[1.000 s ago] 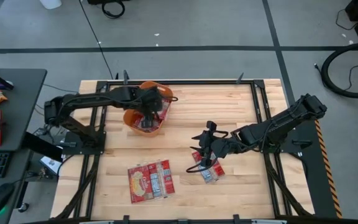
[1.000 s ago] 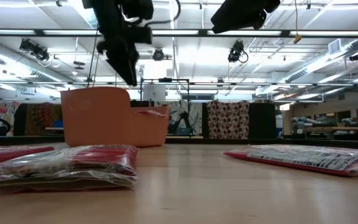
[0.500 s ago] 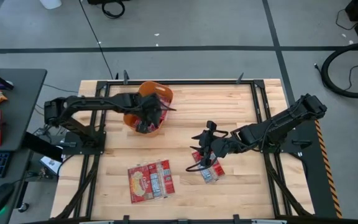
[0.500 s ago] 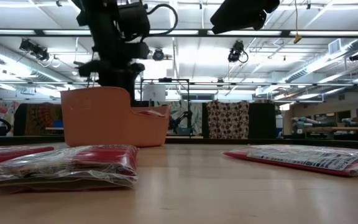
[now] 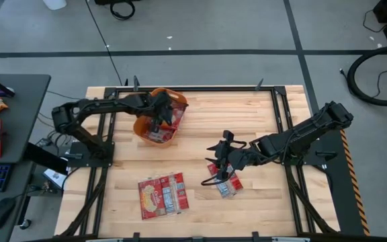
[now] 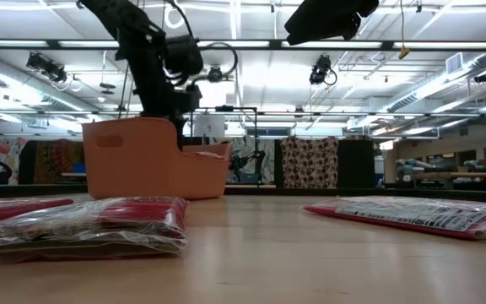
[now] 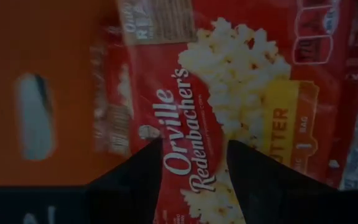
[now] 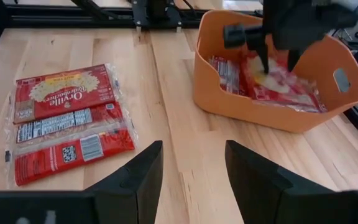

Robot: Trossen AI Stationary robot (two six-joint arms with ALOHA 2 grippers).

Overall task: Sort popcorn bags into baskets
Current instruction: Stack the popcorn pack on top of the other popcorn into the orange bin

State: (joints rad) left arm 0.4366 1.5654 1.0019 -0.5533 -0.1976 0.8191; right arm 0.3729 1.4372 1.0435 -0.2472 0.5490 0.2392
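Observation:
The orange basket point(image 5: 154, 129) stands at the table's far left with popcorn bags inside. My left gripper point(image 8: 279, 65) is down inside it, open. Its fingers point down and straddle the printed face of the top bag point(image 7: 229, 93). Several more popcorn bags point(image 5: 161, 195) lie flat side by side near the front edge. One popcorn bag point(image 5: 228, 186) lies under my right gripper point(image 5: 216, 163). That gripper hangs open above the table, right of centre, with nothing between its fingers point(image 8: 142, 177). My left gripper comes at the top bag point(image 8: 277, 79) from above. I cannot tell whether its fingertips touch the bag.
Bare wood lies between the basket and the bags point(image 8: 67, 121), and across the table's far right. Black frame rails point(image 5: 281, 114) run along the table's sides. In the low view, bags point(image 6: 83, 224) lie close in the foreground, with the basket point(image 6: 133, 160) behind them.
My left gripper has gone down into the basket, behind its wall in the low view. It has rolled about its own axis on the way. Its fingers have stayed apart. My right arm has kept still.

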